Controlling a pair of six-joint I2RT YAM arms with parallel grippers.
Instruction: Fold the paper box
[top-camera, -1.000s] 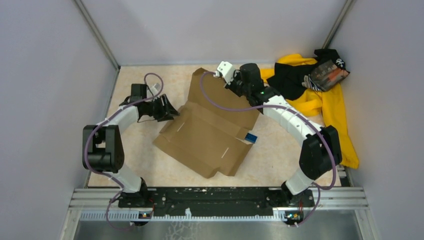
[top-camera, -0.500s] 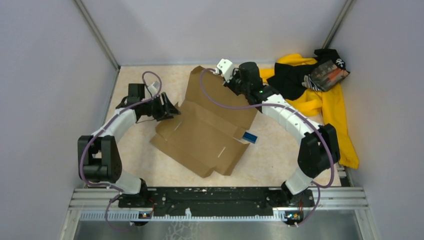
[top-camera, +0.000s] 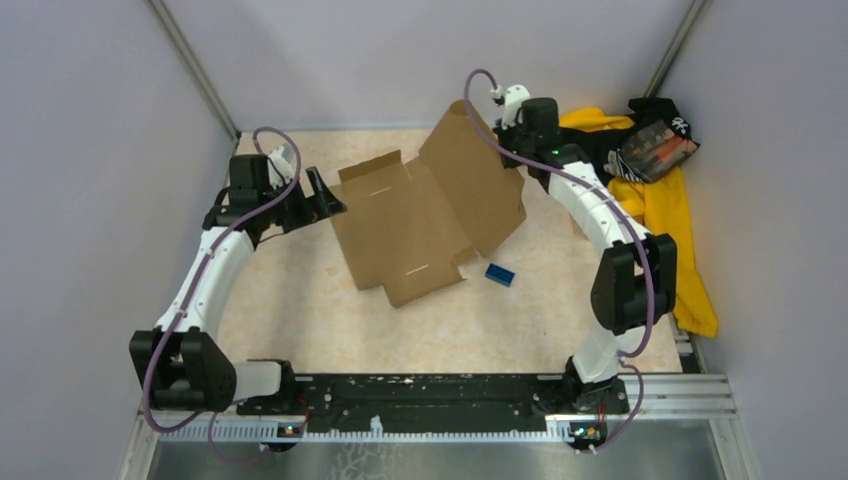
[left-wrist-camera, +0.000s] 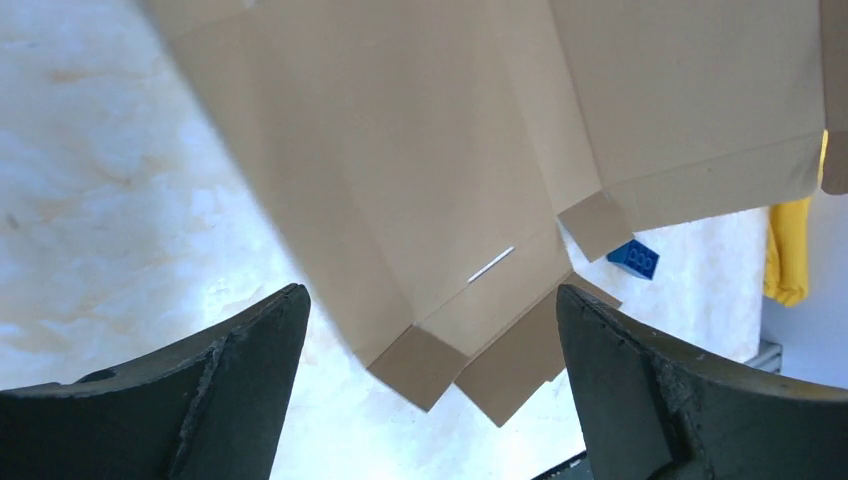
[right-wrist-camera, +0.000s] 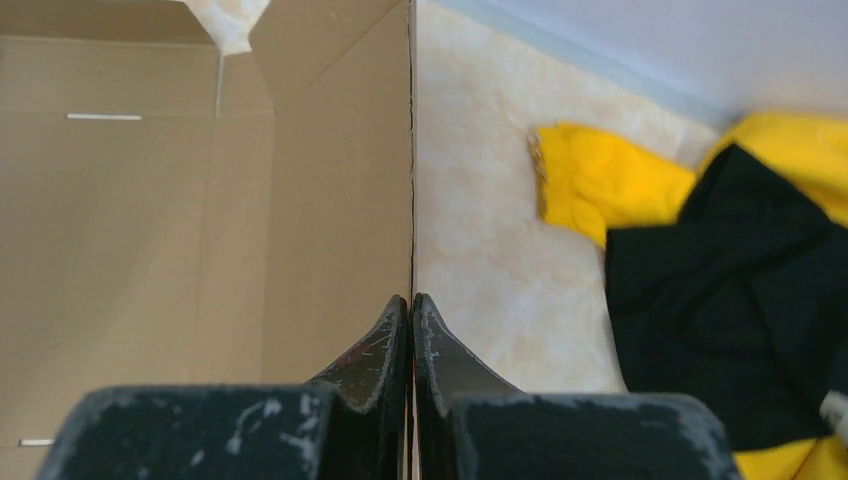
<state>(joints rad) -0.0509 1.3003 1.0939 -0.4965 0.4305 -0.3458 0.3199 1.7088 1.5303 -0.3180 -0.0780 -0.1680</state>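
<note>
Shifted paper box (top-camera: 400, 215) now lies apart from blue block (top-camera: 500, 274).

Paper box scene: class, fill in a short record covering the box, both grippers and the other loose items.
paper box: unfolded, mostly flat on the table, far-right panel lifted
right gripper: shut on the lifted panel's edge
left gripper: open, beside the box's left edge, holding nothing
blue block: right of the box, apart from it
cloth pile: yellow and black, far-right corner
</note>
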